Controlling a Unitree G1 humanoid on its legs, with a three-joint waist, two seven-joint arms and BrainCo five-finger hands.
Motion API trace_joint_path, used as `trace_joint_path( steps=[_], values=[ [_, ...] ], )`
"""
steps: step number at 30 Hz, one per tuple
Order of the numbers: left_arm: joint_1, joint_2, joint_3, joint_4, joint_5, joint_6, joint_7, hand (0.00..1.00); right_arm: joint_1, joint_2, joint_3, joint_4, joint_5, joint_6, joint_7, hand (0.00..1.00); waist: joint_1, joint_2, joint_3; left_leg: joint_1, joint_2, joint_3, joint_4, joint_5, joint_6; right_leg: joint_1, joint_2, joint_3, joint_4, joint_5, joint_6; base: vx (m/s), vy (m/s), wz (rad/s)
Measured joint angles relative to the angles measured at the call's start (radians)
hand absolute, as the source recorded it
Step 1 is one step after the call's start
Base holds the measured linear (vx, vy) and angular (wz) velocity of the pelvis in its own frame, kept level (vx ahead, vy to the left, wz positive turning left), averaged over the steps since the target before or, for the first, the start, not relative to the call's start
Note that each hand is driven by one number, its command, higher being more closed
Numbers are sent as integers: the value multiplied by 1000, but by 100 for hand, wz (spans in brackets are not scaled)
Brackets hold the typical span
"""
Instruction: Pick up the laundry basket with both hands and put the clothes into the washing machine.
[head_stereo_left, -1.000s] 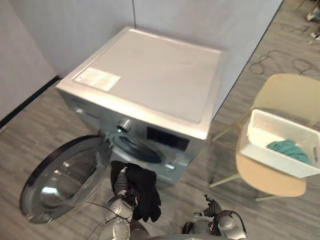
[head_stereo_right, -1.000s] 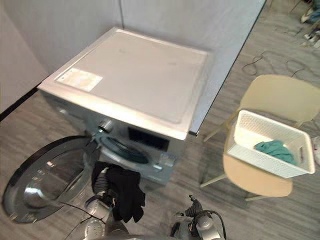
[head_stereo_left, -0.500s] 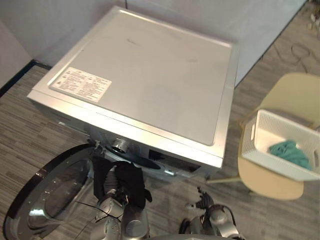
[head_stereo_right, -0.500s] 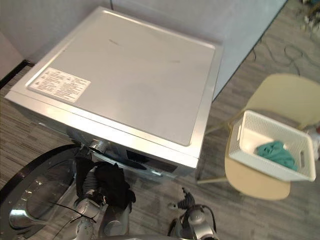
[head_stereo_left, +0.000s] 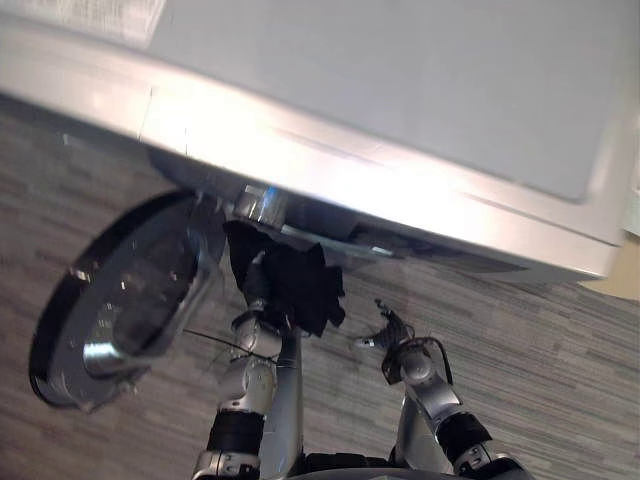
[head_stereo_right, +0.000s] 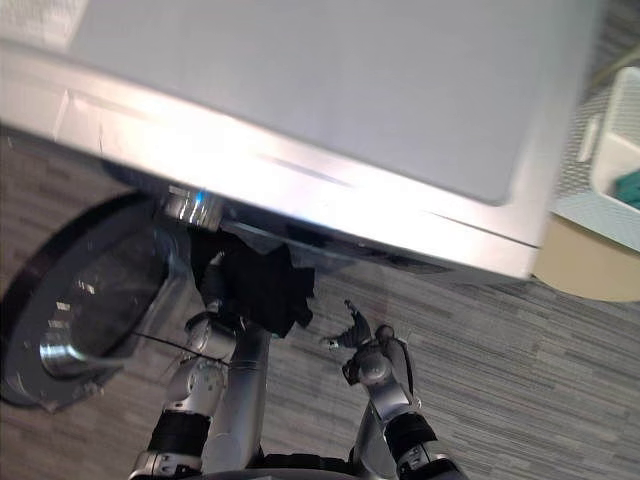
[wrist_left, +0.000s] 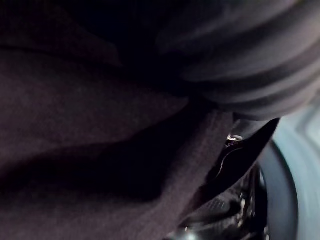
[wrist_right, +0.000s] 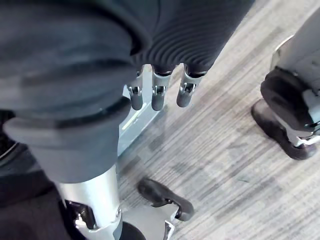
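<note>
Well, two hands show; the left hand (head_stereo_left: 256, 298) is up at the front of the one washer (head_stereo_left: 400, 90), with one black cloth (head_stereo_left: 298, 285) draped over it; its fingers are hidden, so I cannot tell its grip; the cloth hangs just under one silver knob (head_stereo_left: 262, 204), beside the one round door (head_stereo_left: 125, 300), which stands swung wide; the right hand (wrist_right: 158, 92) hangs apart over the floor (head_stereo_left: 540, 350), fingers straight, holding nothing; off to the washer's right, one white basket (head_stereo_right: 612, 140) with one teal cloth (head_stereo_right: 630, 188) inside sits on one chair (head_stereo_right: 590, 265).
</note>
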Motion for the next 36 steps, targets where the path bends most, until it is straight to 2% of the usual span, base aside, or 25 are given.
trace_joint_path(
  steps=[2, 4, 7, 9, 12, 15, 16, 19, 20, 22, 23, 24, 25, 26, 29, 31, 32, 33, 36],
  values=[
    [-47, -8, 55, -55, -2, -21, 54, 100, -3, 4, -26, -48, -22, 7, -17, 0, 4, -16, 10, -114, 37, 3, 100, 6, 5, -95, -11, 7, 140, -68, -9, -141, -196, 42],
    [-90, -7, 89, -67, -6, -29, 85, 100, -3, 7, -68, -84, -31, 9, -38, 0, 4, -21, 13, -185, 54, 4, 162, 13, 13, -167, -12, 24, 216, -96, -11, -121, -119, -7],
    [-216, 9, 160, -109, -22, -46, 153, 100, -3, 10, -161, -194, -25, 9, -92, 0, -3, -31, 19, -336, 75, 3, 253, 12, 26, -342, -10, 72, 331, -113, -19, -124, -51, -24],
    [-292, 49, 174, -138, -22, -58, 184, 100, -3, 19, -211, -278, 5, 9, -124, 0, -27, -32, 20, -428, 84, -4, 313, 6, 31, -434, -10, 94, 402, -128, -19, -116, -39, -15],
    [-375, 99, 174, -172, -22, -66, 214, 100, -1, 32, -245, -388, 11, -3, -149, 0, -38, -32, 20, -512, 104, -1, 349, 2, 31, -530, -2, 116, 440, -134, -28, -113, -22, -22],
    [-427, 130, 175, -178, -21, -73, 237, 100, 4, 61, -243, -405, 11, -5, -151, 0, -48, -35, 18, -527, 116, 5, 355, 2, 31, -553, 9, 129, 447, -135, -31, -108, -34, -12],
    [-465, 158, 173, -176, -22, -76, 243, 100, 12, 83, -241, -416, 10, -9, -150, 0, -48, -49, 9, -534, 129, 25, 339, 4, 29, -579, 13, 142, 442, -133, -40, -113, -63, -13],
    [-563, 227, 164, -173, -44, -85, 261, 100, 24, 109, -234, -417, 10, -21, -145, 0, -57, -70, -13, -553, 166, 60, 300, 16, 9, -614, 29, 150, 418, -131, -44, -107, -105, -8],
    [-591, 247, 148, -170, -80, -86, 269, 100, 29, 112, -237, -419, 10, -24, -143, 0, -62, -70, -22, -566, 183, 63, 305, 18, 5, -624, 33, 141, 401, -123, -59, -46, -24, -16],
    [-628, 257, 123, -167, -110, -94, 284, 100, 42, 109, -242, -425, 10, -31, -140, 0, -62, -80, -29, -577, 192, 70, 290, 28, 7, -641, 46, 141, 401, -118, -60, -78, -37, -11],
    [-681, 262, 107, -165, -120, -94, 291, 100, 40, 113, -247, -426, 10, -36, -138, 0, -81, -85, -31, -586, 198, 92, 281, 33, -3, -661, 40, 149, 374, -112, -72, -86, -29, 11],
    [-692, 265, 102, -165, -122, -94, 294, 100, 41, 114, -247, -425, 10, -39, -136, 0, -82, -86, -33, -593, 201, 89, 305, 29, -8, -660, 39, 146, 371, -108, -79, -8, 77, -17],
    [-786, 303, 45, -159, -145, -111, 303, 100, 63, 103, -246, -462, 11, -51, -122, 0, -70, -83, -20, -571, 200, -1, 442, -106, 7, -686, 49, 137, 379, -92, -59, 4, 113, -27],
    [-840, 325, 21, -144, -155, -111, 303, 100, 55, 105, -248, -464, 11, -53, -121, 0, -80, -89, -9, -587, 187, 5, 437, -102, 34, -703, 45, 134, 374, -74, -56, -39, 92, -15],
    [-1026, 381, -68, -128, -258, -119, 301, 100, 28, 109, -251, -457, 14, -42, -118, 0, -94, -89, 18, -647, 196, 64, 352, -59, 12, -781, 37, 137, 318, -1, -63, -114, -11, 25],
    [-1024, 390, -86, -138, -312, -142, 302, 100, 27, 109, -253, -454, 19, -41, -119, 0, -93, -88, 18, -642, 202, 86, 332, -34, 11, -790, 31, 143, 299, 43, -59, -88, -14, 0],
    [-1015, 392, -108, -166, -336, -155, 303, 100, 27, 109, -256, -455, 24, -39, -121, 0, -93, -88, 18, -637, 203, 87, 326, -10, 34, -787, 33, 141, 289, 66, -61, -82, -5, -15],
    [-1010, 388, -127, -186, -336, -159, 303, 100, 27, 109, -261, -455, 24, -39, -121, 0, -92, -88, 18, -633, 203, 89, 323, -8, 36, -786, 33, 142, 286, 69, -61, -53, -7, -8],
    [-951, 331, -232, -290, -334, -184, 297, 100, 27, 108, -288, -456, 30, -33, -128, 0, -82, -88, 18, -593, 211, 120, 294, 7, 59, -767, 35, 151, 262, 89, -55, -33, -26, -3]
  ],
)
